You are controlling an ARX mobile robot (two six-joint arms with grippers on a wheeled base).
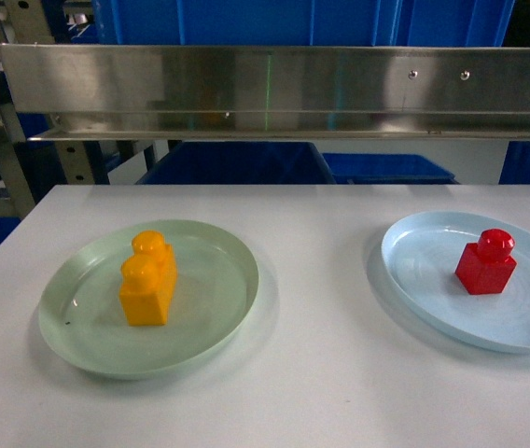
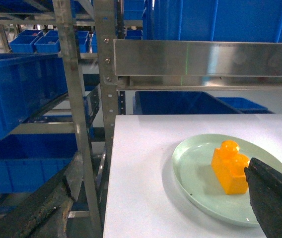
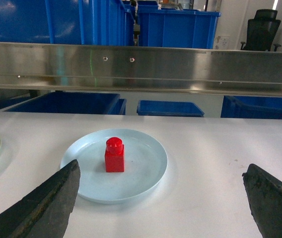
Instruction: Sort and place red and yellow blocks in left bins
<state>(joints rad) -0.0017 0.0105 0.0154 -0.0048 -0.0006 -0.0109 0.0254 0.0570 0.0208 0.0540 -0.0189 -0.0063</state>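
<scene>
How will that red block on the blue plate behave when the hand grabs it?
The red block looks like rigid, glossy plastic, so it probably won't deform but may slip in a weak pinch. Small and likely hollow, it should be light. Standing flat on the pale blue plate, it seems unlikely to roll, though a nudge could slide it.

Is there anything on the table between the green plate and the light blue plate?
No. In the head view only bare white table lies between the green plate and the light blue plate.
</scene>
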